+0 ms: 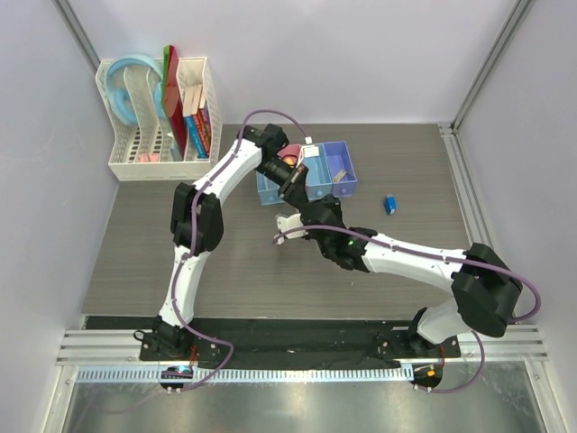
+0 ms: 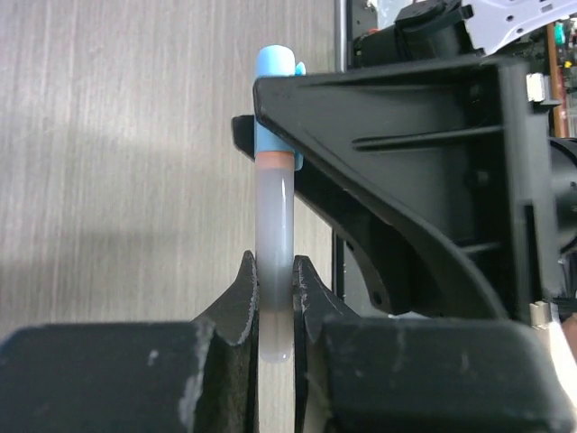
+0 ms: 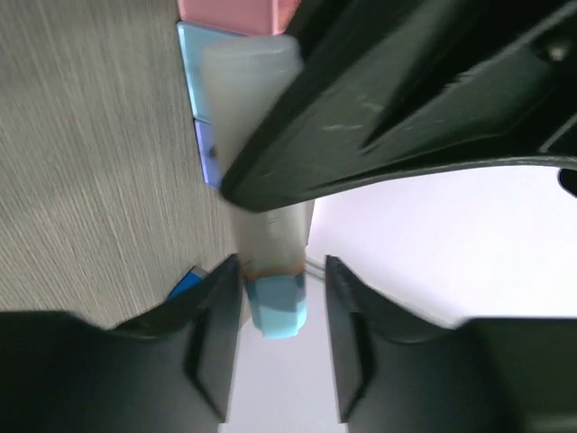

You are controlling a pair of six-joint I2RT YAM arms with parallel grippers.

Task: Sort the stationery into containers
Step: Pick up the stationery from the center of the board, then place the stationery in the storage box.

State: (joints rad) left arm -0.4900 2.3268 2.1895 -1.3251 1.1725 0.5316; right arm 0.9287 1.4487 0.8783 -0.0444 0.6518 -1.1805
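Step in hand: looks like a tool-to-tool handover of the grey stick [image 2: 275,216], in the air just above the counter [image 1: 180,262].

Left tool [image 2: 275,289] is clamped on the stick's plain grey end. Both fingers press it and the stick stands out straight from them. Its light-blue tip [image 3: 278,307] sits between the fingers of the right tool [image 3: 281,280]. That tool is spread. There is a clear gap on one side of the tip. On the other side the finger is very close, and contact cannot be told.

In the top view the two tools meet nose to nose at the near edge of the bins [image 1: 335,155]. The bins sit near the far edge of the counter, a little right of middle. The stick itself is hidden there by the arms. A few small pieces lie in the bins, too small to name.

The dark-blue block [image 1: 389,205] lies loose on the counter, right of the bins toward the right edge, so sorting is only partly done. The white rack [image 1: 158,126] stands at the far-left corner and takes no part in this.

Next move, my judgement:
- The right tool needs to open fully and let go of the capped end.
- The left tool should keep its hold while the right tool backs away.
- The left tool can then swing the stick over one bin and drop it.

Risk: the grey end is smooth, so a shallow pinch could let the stick pivot or slip when the right tool releases.
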